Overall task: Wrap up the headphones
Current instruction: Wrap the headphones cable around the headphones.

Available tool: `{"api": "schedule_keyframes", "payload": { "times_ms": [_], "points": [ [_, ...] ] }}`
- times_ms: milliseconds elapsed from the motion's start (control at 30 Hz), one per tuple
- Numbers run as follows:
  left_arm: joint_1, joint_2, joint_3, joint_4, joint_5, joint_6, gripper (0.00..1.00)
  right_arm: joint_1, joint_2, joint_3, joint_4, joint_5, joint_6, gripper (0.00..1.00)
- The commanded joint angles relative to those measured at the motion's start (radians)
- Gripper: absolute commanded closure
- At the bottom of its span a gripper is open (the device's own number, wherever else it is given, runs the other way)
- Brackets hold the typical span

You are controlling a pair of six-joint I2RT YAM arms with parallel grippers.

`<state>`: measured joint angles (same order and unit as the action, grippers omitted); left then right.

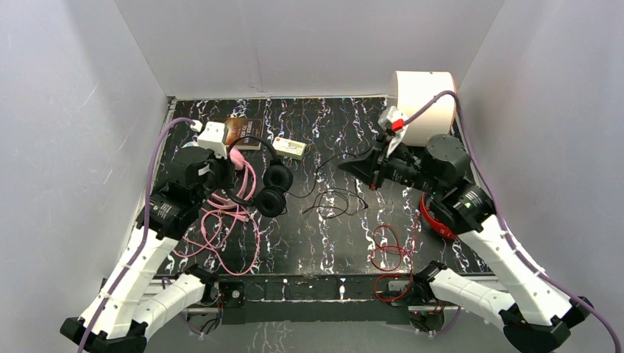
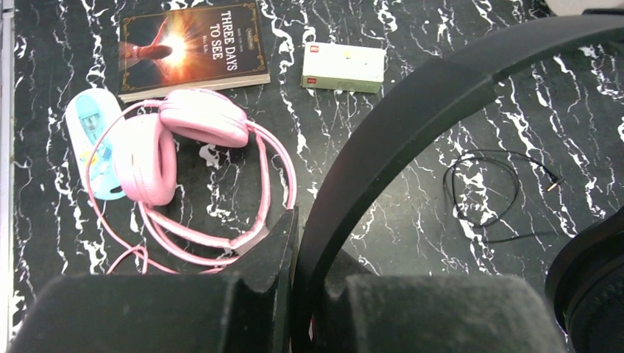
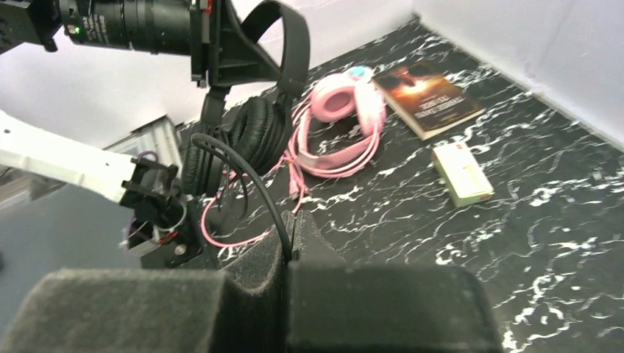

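Two clamped | left gripper [image 2: 296, 246] on black headphones [image 2: 412, 118] | right gripper [image 3: 289, 234] on cable [image 3: 246, 170]

three headphones [image 1: 271, 200] [image 2: 202, 118] [image 1: 433, 220], one book [image 2: 193, 48], one small box [image 2: 343, 68], one white roll [image 1: 425, 92], one blue object [image 2: 92, 121].

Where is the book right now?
In the top view the book lies at the far left, with the pink headphones just nearer the arms and a small white box to its right.

Black headphones [image 1: 271, 201] just beside pink headphones [image 1: 237, 157]
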<state>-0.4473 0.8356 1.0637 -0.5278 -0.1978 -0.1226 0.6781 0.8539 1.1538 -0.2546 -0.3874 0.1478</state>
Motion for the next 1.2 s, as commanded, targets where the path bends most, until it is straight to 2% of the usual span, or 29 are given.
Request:
{"api": "schedule_keyframes", "payload": {
  "times_ms": [0,100,200,267,333,433,567,667,767,867,1000,1167],
  "points": [
    [0.0,-0.017,-0.011,0.066,-0.007,-0.003,1.0,0.0,-0.011,0.012,0.172,-0.162,0.08,1.0],
    [0.001,-0.009,-0.005,0.029,-0.094,-0.038,1.0,0.0,-0.051,0.027,0.127,-0.052,0.074,1.0],
    [0.0,-0.01,-0.012,-0.001,-0.184,-0.071,1.0,0.0,-0.109,0.027,0.017,0.231,0.041,1.0],
    [0.0,-0.028,-0.028,0.008,-0.154,-0.055,1.0,0.0,-0.123,0.03,-0.048,0.372,0.01,1.0],
    [0.0,-0.046,-0.043,0.019,-0.061,-0.017,1.0,0.0,-0.117,0.038,-0.071,0.439,-0.023,1.0],
    [0.0,-0.046,-0.059,0.025,0.14,0.063,1.0,0.0,-0.072,0.054,-0.009,0.322,-0.082,1.0],
    [0.0,0.067,-0.018,-0.05,0.233,0.07,1.0,0.0,0.087,0.171,0.061,0.139,-0.107,1.0],
    [-0.001,0.108,-0.004,-0.068,0.267,0.058,1.0,0.001,0.214,0.279,0.065,0.275,-0.103,1.0],
    [-0.001,0.076,-0.023,-0.045,0.277,0.05,1.0,-0.01,0.334,0.377,0.023,0.43,-0.142,1.0],
    [-0.001,0.059,-0.027,-0.056,0.285,0.053,1.0,-0.053,0.407,0.428,0.012,0.444,-0.143,1.0],
    [-0.001,0.038,-0.023,-0.076,0.288,0.046,1.0,-0.14,0.442,0.382,0.006,0.471,-0.131,1.0],
    [-0.001,0.014,0.004,-0.08,0.279,-0.022,1.0,-0.221,0.427,0.187,0.052,0.343,-0.093,1.0]
  ]
}}
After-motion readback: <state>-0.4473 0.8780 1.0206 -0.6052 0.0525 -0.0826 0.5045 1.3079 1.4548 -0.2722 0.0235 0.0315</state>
